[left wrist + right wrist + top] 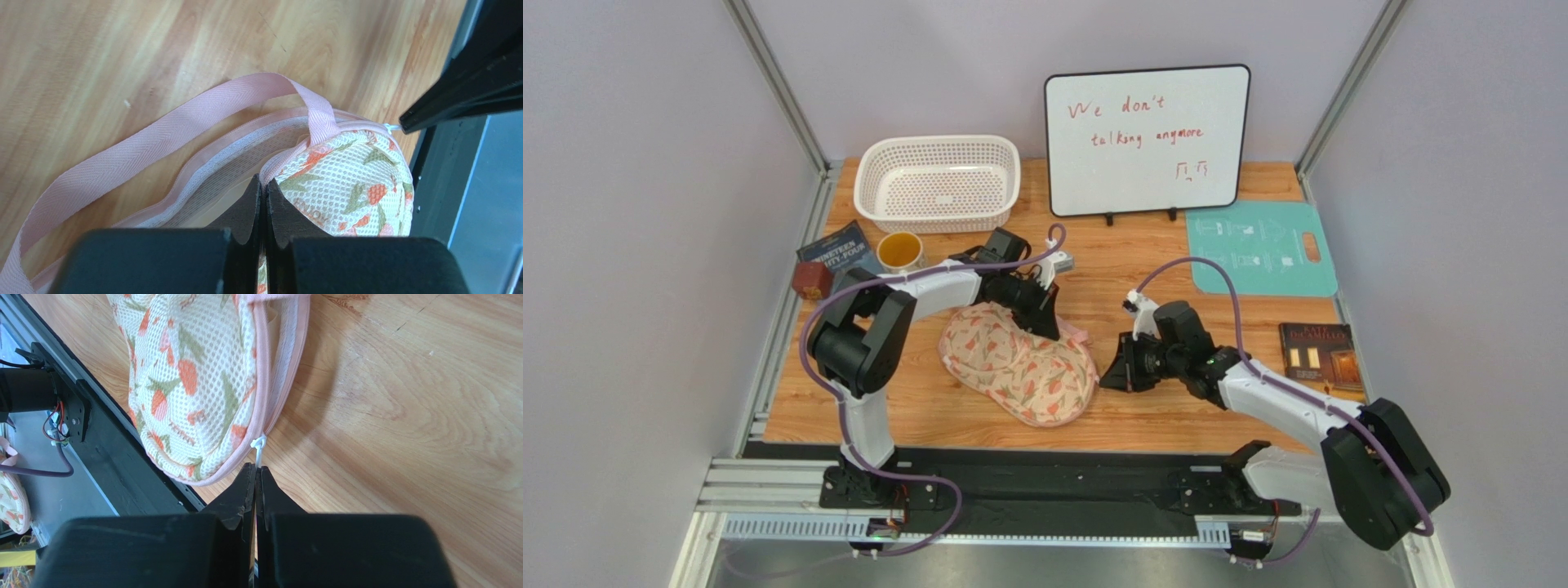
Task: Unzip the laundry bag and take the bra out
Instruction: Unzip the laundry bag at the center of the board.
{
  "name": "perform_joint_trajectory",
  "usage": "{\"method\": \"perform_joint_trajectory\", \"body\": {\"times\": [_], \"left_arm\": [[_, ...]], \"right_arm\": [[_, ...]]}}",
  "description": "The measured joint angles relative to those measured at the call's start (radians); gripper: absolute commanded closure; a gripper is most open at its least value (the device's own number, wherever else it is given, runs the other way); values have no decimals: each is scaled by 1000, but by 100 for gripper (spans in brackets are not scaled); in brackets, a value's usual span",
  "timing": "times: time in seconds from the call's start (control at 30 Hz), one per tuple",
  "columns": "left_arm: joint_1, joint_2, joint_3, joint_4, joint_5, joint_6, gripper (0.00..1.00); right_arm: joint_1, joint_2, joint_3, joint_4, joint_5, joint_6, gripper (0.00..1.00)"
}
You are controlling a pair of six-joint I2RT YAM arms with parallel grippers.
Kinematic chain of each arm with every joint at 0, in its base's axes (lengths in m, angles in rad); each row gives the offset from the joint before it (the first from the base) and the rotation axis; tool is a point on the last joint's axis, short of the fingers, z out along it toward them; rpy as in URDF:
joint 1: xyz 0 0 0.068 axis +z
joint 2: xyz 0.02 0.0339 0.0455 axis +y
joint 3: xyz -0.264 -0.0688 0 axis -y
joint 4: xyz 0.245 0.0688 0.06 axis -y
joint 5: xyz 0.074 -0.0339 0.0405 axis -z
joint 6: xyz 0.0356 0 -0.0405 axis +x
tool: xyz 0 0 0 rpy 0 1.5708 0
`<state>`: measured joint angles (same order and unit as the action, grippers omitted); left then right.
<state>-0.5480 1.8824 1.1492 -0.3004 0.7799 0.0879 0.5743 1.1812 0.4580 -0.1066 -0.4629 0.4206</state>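
The laundry bag [1020, 364] lay flat in the middle of the bench [928, 404], its long axis slanting from far-left to near-right. The left claw [1047, 321] was pressed together on the pink trim [209, 162] at the bag's far edge. The right claw [1117, 365] pinched the white zipper pull [259, 446] at its right end. A white basket [938, 222], a cup [900, 251] and a whiteboard [1146, 139] stood behind.

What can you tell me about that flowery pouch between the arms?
The laundry bag is a cream mesh pouch, peanut-shaped, printed with red-pink and green flowers and edged in pink trim. It lies on the wooden table. A pink strap loop trails from its far edge. The left tool pinches that edge; the right tool is closed on the white zipper pull at its right end.
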Motion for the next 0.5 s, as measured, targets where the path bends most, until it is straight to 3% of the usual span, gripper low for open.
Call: {"method": "perform_joint_trajectory", "body": {"times": [0.5], "left_arm": [[0, 7, 40, 82, -195, -203, 100]], "right_arm": [[0, -16, 0, -25, 21, 16, 100]]}}
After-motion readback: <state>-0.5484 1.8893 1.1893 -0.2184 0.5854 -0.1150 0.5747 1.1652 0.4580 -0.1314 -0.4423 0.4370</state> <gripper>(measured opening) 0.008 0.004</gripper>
